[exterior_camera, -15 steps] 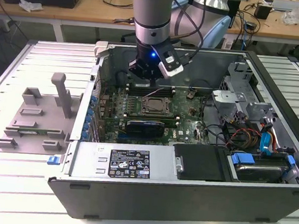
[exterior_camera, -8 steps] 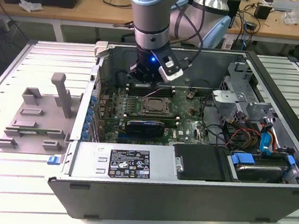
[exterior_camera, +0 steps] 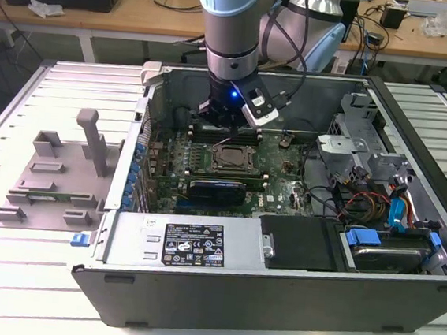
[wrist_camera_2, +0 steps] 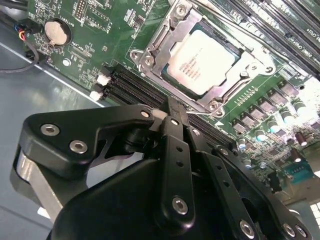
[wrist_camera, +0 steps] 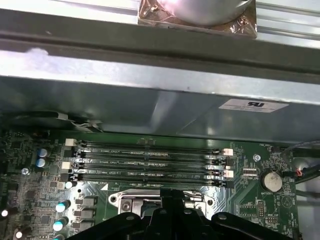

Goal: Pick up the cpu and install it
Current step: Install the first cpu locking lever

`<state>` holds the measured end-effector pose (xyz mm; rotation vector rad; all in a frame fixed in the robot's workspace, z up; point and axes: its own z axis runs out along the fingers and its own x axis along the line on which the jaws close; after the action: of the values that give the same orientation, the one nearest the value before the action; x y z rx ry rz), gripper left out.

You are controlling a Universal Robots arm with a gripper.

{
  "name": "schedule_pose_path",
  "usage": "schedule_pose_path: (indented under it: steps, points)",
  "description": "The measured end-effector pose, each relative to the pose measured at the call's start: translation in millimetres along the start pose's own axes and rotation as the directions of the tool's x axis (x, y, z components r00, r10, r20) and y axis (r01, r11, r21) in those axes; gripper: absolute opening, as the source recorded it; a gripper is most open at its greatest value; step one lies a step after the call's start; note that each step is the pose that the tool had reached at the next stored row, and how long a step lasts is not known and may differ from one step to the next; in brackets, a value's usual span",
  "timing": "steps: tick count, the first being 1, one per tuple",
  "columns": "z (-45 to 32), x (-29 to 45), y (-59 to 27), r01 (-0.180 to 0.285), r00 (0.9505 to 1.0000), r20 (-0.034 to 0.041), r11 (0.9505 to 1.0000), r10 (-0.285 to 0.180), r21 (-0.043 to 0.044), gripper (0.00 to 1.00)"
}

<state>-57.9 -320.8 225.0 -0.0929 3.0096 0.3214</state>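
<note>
Evidently the placing step is at or close to its end: the cpu [wrist_camera_2: 200, 60] is seen lying flat in the socket. Its silver top is bordered on all sides by the metal socket frame [wrist_camera_2: 150, 52] on the green motherboard [wrist_camera_2: 75, 40]. In the exterior view the hand [exterior_camera: 229, 127] is held just above the far side of that socket, inside the open computer case [exterior_camera: 196, 291], which is laid on the slatted surface [exterior_camera: 6, 289]. In the second wrist view the hand is seen over the memory slots [wrist_camera_2: 130, 85] just beside the frame, apart from the chip. The hand is pressed together; nothing is judged to be carried by it. Whether the frame is latched down over the chip cannot be told. Any further motion here is judged to call for a slow, straight path, so that the frame, the chip and the slots are not knocked.
</note>
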Motion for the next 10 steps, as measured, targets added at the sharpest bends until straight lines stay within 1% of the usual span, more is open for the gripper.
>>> schedule_pose_path:
  steps: [4,10]
  points:
    - [5.8,-0.3,0.5,0.000,1.0000,0.0000,1.0000,0.000,-0.0005,0.11]
    - [8.6,-1.0,2.3,0.000,1.0000,0.0002,1.0000,0.000,-0.0011,0.11]
